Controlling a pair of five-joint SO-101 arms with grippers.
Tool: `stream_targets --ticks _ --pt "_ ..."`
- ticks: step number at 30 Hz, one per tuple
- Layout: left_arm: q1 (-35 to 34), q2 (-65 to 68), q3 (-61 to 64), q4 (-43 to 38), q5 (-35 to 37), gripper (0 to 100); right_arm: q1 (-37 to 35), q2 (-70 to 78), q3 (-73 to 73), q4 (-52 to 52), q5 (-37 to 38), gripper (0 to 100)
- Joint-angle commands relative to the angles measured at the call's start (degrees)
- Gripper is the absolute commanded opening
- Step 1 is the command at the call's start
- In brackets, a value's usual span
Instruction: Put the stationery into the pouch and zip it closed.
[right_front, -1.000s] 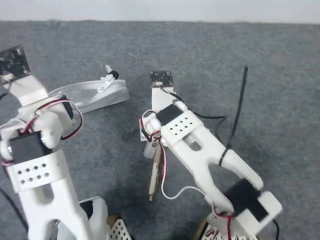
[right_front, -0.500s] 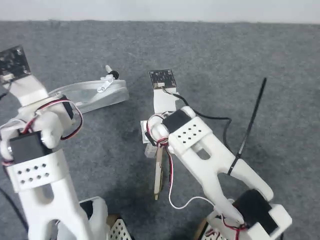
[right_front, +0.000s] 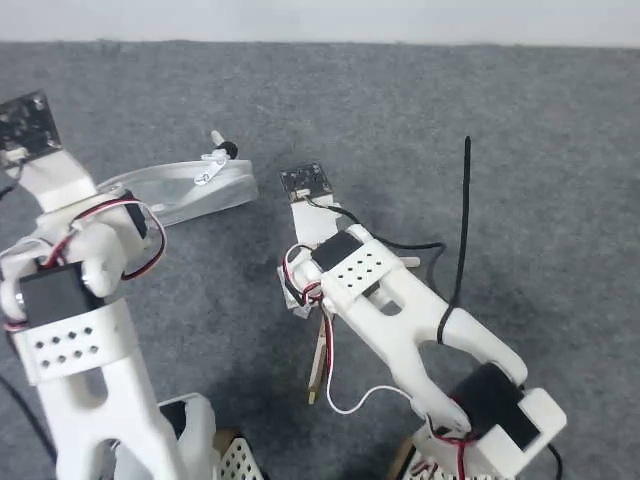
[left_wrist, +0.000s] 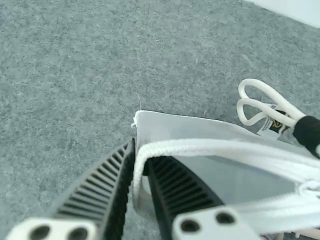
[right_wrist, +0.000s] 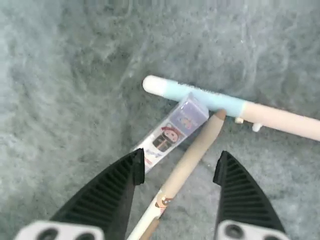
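A clear pouch (right_front: 190, 190) lies open on the grey carpet at the left, with a white cord on its zipper pull (left_wrist: 260, 102). My left gripper (left_wrist: 140, 155) is shut on the pouch's zipper edge (left_wrist: 210, 147) at one end. In the middle, my right gripper (right_wrist: 181, 160) hangs open just above the stationery. A wooden pencil (right_wrist: 192, 150) lies between its fingers. A small printed eraser stick (right_wrist: 172, 127) lies beside one finger. A blue and peach pen (right_wrist: 225, 105) lies just past the fingertips. The pencil's lower half (right_front: 319, 362) sticks out from under the right arm (right_front: 355, 268).
Grey carpet covers the whole table. A black cable (right_front: 462, 220) loops up from the right arm. The bases of both arms stand at the near edge. Bare carpet lies between the pouch and the stationery.
The right arm swung slightly right and then back, and its wrist ended a little farther left and nearer. The pencil shifted a little; the left arm and the pouch stayed put.
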Motion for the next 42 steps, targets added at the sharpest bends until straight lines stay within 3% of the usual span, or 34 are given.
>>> stream_targets --ticks 1,12,17,25,31,42 --pt "-0.44 -0.18 -0.92 -2.2 -0.44 1 -0.66 -0.4 -3.52 1.01 0.62 21.0" --pt "-0.44 -0.18 -0.92 -2.2 -0.44 1 3.74 0.66 -3.16 1.1 0.44 21.0" --pt "-0.44 -0.18 -0.13 -2.55 -0.44 1 3.91 8.22 -5.27 1.1 -3.52 21.0" --pt "-0.53 -0.18 -0.13 -2.46 -0.44 1 5.67 17.36 -10.55 1.19 -3.52 20.9" --pt "-0.62 -0.18 -0.13 -2.29 -0.44 1 6.46 18.24 -11.43 1.19 -3.52 8.4" --pt "-0.62 -0.18 -0.13 -2.29 -0.44 1 6.29 17.89 -11.08 2.59 -3.25 7.6"
